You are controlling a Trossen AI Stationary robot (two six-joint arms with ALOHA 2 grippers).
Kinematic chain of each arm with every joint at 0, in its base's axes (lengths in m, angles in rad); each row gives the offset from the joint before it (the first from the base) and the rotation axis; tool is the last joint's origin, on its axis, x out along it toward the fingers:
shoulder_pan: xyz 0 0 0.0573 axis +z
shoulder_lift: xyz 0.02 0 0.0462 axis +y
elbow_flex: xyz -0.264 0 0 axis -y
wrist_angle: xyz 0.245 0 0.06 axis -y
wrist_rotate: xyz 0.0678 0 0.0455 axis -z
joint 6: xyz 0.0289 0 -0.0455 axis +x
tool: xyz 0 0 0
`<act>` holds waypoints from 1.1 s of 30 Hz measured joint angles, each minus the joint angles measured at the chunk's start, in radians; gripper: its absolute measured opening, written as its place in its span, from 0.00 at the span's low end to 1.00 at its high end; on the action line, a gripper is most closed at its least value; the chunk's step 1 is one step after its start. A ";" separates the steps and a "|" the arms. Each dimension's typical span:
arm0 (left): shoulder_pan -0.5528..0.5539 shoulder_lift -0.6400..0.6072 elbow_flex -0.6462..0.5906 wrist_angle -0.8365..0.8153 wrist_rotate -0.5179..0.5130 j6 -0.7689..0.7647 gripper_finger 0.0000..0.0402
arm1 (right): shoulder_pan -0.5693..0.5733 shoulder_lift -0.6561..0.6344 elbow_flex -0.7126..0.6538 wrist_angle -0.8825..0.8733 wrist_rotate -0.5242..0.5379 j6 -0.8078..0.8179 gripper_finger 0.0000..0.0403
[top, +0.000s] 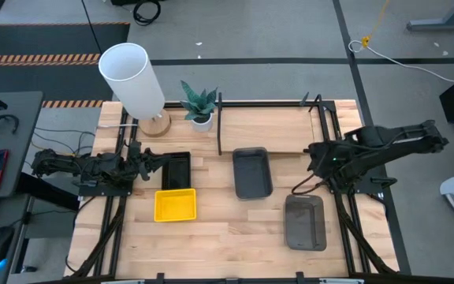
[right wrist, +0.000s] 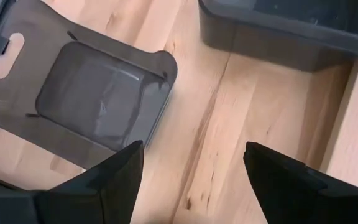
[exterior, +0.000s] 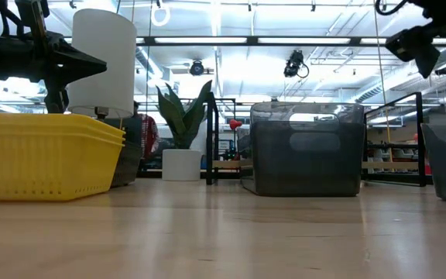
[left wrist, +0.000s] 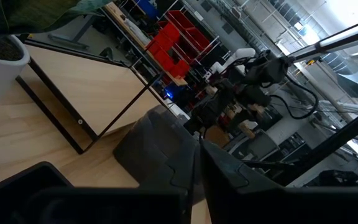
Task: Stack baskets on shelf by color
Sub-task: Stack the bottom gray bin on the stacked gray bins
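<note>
A yellow basket (top: pixel 175 204) and a black basket (top: pixel 176 169) lie on the table's left half. One dark grey basket (top: pixel 252 172) rests flat in front of the shelf (top: pixel 268 128); another grey basket (top: pixel 304 222) lies nearer, to the right. My left gripper (top: pixel 151 160) hovers level at the black basket's left edge, shut on nothing (left wrist: pixel 196 177). My right gripper (right wrist: pixel 194 168) is open, slanting down over bare wood between the two grey baskets (right wrist: pixel 98 99), well above the table (exterior: pixel 420 43).
A white cylindrical lamp (top: pixel 135 83) and a potted plant (top: pixel 200 105) stand at the far left of the table, beside the shelf. Bare wood lies along the near edge (top: pixel 235 252). The shelf's black posts (top: pixel 220 122) rise around its board.
</note>
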 joint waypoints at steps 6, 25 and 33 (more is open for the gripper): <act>0.000 0.000 0.000 0.000 0.000 0.000 0.10 | -0.028 -0.065 0.003 -0.015 -0.056 -0.002 0.70; 0.000 0.000 0.000 0.000 0.000 0.000 0.10 | -0.060 -0.070 -0.041 -0.123 -0.061 0.081 0.70; 0.000 0.000 0.000 0.000 0.000 0.000 0.07 | -0.072 -0.045 -0.048 -0.122 -0.004 0.211 0.70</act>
